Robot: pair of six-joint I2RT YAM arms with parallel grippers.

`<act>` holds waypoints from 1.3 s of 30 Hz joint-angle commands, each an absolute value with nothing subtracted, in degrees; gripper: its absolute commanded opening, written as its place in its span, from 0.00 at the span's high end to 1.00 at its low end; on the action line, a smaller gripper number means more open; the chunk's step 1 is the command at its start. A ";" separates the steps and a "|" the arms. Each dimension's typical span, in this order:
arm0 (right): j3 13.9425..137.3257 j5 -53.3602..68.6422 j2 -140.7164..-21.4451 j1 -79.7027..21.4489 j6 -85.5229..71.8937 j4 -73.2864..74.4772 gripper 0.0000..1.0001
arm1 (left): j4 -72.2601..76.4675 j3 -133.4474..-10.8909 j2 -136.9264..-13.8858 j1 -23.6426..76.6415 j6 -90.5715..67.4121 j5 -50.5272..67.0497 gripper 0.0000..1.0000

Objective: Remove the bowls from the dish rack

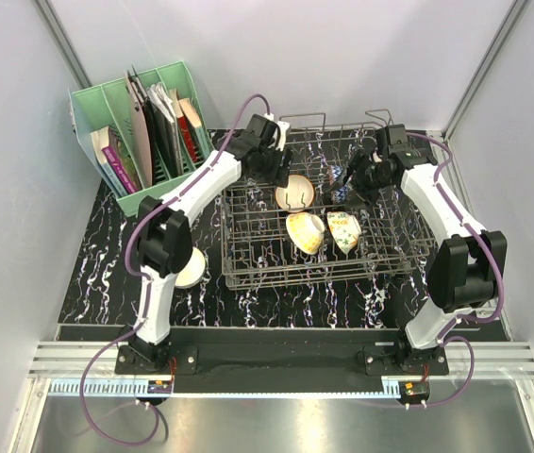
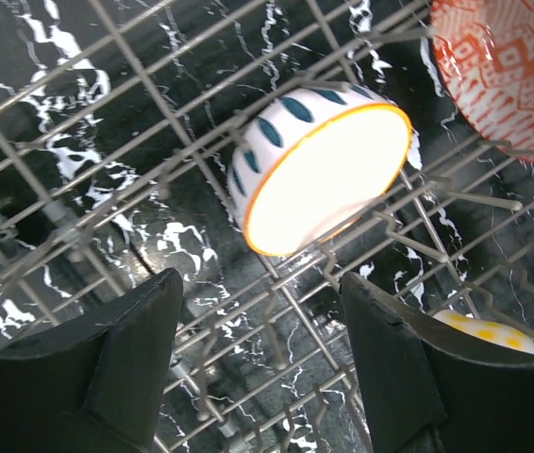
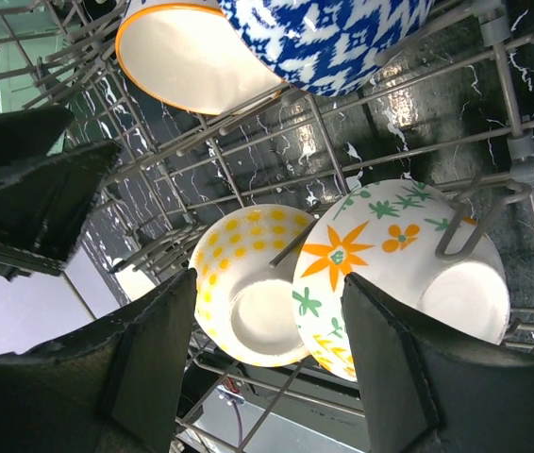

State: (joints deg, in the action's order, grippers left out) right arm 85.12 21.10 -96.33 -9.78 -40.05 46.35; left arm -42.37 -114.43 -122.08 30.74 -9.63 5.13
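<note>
The grey wire dish rack holds several bowls on edge. A dark-striped white bowl stands at the back, a yellow-dotted bowl and a floral bowl in front. A blue-and-white bowl lies under my right gripper. My left gripper is open and empty above the striped bowl. A red-pink patterned bowl shows beside it. My right gripper is open, above the yellow-dotted bowl and floral bowl. A cream-white bowl sits on the table left of the rack.
A green plastic file holder with books stands at the back left. The rack's upright tines and handle loops surround the bowls. The black marbled table runs to grey walls on both sides.
</note>
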 commanded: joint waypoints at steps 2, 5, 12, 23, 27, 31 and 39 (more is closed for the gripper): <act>85.17 21.97 -95.27 -9.14 -40.43 45.26 0.29 | -40.78 -117.59 -123.57 32.25 -8.09 3.61 0.30; 85.17 22.06 -95.36 -9.05 -40.52 45.26 0.29 | -40.78 -118.83 -124.63 32.78 -8.09 3.16 0.31; 85.08 22.76 -95.36 -8.61 -40.17 45.35 0.30 | -40.87 -122.42 -128.13 32.78 -8.17 1.41 0.32; 86.31 23.73 -96.68 -8.53 -40.17 45.62 0.30 | -40.69 -125.24 -133.42 32.70 -8.79 1.67 0.36; 86.05 23.91 -96.68 -8.61 -40.34 45.70 0.30 | -40.69 -126.47 -134.47 32.17 -9.05 2.55 0.41; 85.96 23.99 -96.77 -8.61 -40.34 45.70 0.30 | -40.52 -127.09 -135.61 31.73 -9.40 2.90 0.44; 87.36 24.61 -98.43 -8.53 -40.25 45.79 0.30 | -40.34 -127.18 -136.41 31.29 -9.67 2.99 0.48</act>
State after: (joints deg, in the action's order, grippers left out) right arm 85.14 23.24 -97.12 -8.88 -40.18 46.37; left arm -42.28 -124.79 -135.72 31.70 -9.37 2.76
